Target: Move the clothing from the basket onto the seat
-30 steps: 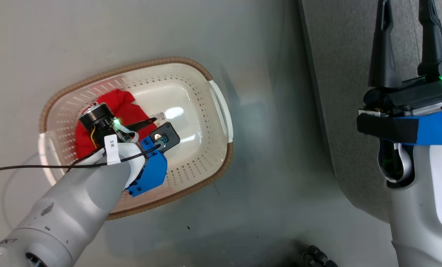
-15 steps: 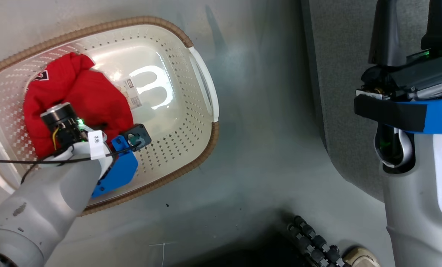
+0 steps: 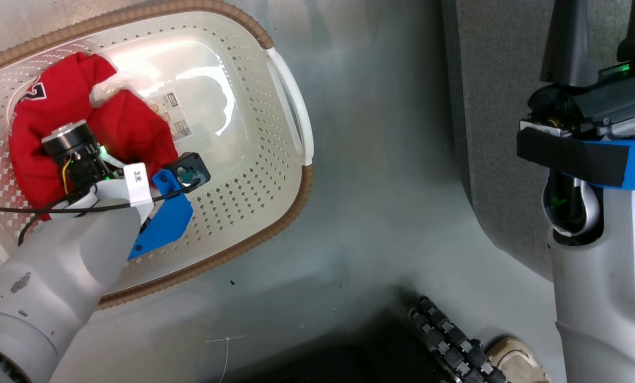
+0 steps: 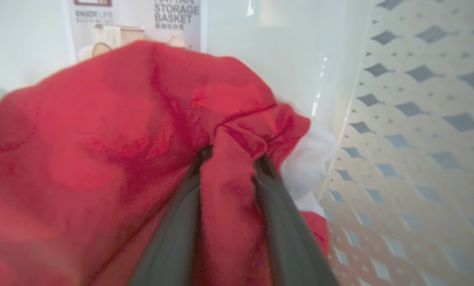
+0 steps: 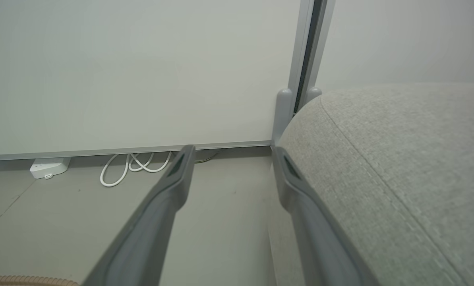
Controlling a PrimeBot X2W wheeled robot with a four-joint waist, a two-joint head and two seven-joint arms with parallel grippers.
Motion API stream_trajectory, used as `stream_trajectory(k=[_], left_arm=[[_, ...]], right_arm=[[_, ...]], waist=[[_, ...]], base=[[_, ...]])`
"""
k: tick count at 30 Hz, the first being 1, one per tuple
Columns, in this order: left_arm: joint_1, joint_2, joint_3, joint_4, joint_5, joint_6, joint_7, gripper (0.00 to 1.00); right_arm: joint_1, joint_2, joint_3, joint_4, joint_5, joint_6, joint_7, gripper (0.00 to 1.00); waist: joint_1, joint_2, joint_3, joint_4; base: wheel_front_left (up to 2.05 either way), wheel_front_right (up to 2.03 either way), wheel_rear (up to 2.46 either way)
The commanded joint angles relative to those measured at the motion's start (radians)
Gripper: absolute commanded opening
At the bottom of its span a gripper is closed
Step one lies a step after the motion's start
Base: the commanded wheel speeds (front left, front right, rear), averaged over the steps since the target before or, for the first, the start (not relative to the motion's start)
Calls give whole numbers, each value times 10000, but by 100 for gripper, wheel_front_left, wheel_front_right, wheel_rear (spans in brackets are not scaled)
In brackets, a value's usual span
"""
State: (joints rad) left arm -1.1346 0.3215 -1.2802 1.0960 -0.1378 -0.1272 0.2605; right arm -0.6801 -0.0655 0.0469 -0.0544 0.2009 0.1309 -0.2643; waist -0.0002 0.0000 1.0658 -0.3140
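The red clothing (image 3: 120, 127) lies bunched in the left half of the cream basket (image 3: 242, 175), showing white trim and a black-and-white mark. My left gripper (image 4: 229, 159) reaches down into it, closing on a raised fold of the red clothing (image 4: 101, 131) between its two dark fingers. In the head view the left wrist covers the fingertips. The paper label (image 3: 171, 114) lies on the basket floor beside the fabric. My right gripper (image 5: 233, 150) hangs open and empty over the edge of the grey seat (image 5: 399, 159), far from the basket. The seat (image 3: 498, 133) stands at the right.
Grey floor separates the basket from the seat. A black ribbed hose (image 3: 450, 335) and a tan rounded object (image 3: 514, 356) lie at the bottom. A white cable (image 5: 129, 167) and a white box (image 5: 48, 167) sit by the wall, near a grey post (image 5: 284, 115).
The head camera has shifted, so the basket sits higher and further left. My left gripper has sunk into the red clothing, and its dark finger, seen earlier above the fabric, is now buried.
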Motion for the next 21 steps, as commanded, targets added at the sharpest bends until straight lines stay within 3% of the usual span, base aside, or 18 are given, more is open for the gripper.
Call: stream_trajectory(k=[1,21], left_arm=[[96,54,-38,111,62,-48,133,0],[192,-666,-25,-276,-499,-33,-510,0]], right_arm=[[-23,54,-58,-45,-31,-3,-1,100],[262,-192,-228,189,-193,-3,0,100]], waist=[[2,0,-23,38],[2,0,-826,534]], base=[[0,0,0],[0,0,0]])
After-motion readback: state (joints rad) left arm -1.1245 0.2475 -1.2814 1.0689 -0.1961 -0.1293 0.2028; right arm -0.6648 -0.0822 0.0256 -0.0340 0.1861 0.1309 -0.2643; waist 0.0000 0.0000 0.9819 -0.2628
